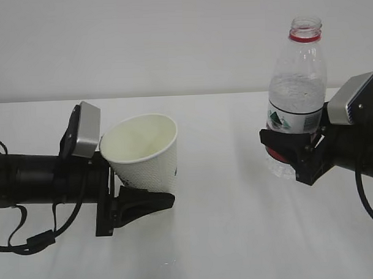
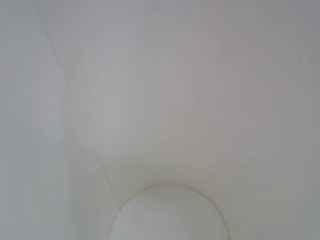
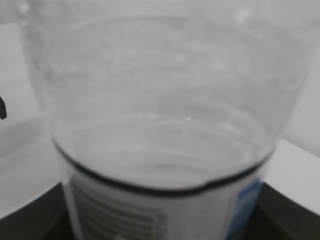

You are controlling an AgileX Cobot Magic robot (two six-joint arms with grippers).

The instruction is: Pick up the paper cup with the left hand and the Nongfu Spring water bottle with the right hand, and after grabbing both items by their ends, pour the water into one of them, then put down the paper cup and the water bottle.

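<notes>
The white desk (image 1: pixel 239 235) lies under both arms. The left hand (image 1: pixel 137 205) holds the paper cup (image 1: pixel 144 153) by its lower end, above its fingers; the cup tilts to the left, with its open mouth beside the grey block of the hand. The right hand (image 1: pixel 291 154) holds the water bottle (image 1: pixel 295 80) around the label, upright. The bottle has no cap, and its bottom shows just below the fingers, above the desk.

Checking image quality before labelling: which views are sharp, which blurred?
Exterior view: sharp, evenly lit, white dimpled paper cup and clear plastic bottle with red neck ring distinct. Left wrist view: washed-out white, nearly featureless. Right wrist view: bottle too close, soft focus.
</notes>
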